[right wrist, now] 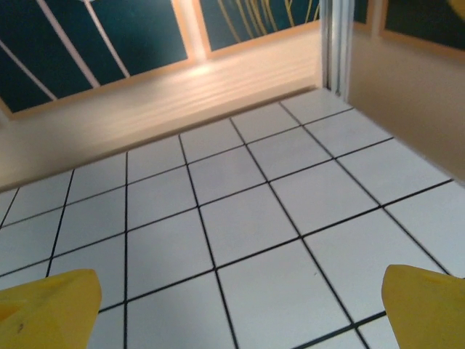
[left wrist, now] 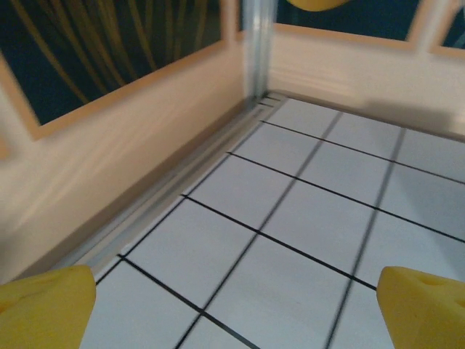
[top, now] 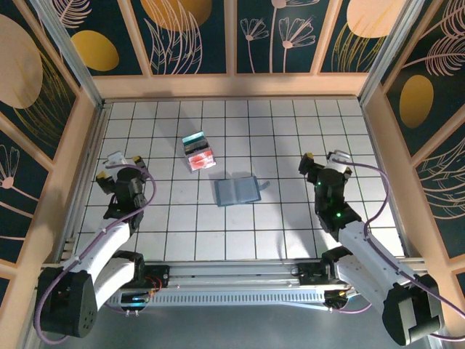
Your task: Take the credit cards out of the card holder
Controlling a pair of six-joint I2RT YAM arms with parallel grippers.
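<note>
Cards (top: 199,152) and holder (top: 237,190) on table (top: 290,233)
Lay near each other, cards stacked, holder spread open; flanked by left pincer (top: 123,157) and right pincer (top: 324,157), both gaped apart, empty.

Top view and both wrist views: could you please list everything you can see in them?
cards: three showing, teal, black and red-pink, overlapping in a pile on the tiles, beyond and left of the card holder
card holder: one, blue-grey, lying open near the table's middle, apart from the cards
table: one, white tiles with dark lines
walls: dark teal panels with orange and cream plant shapes, pale wood frames, on three sides
left arm: one, black and white, near left
right arm: one, black and white, near right
left fingers: two, yellow, spread open over bare tiles
right fingers: two, yellow, spread open over bare tiles
</note>
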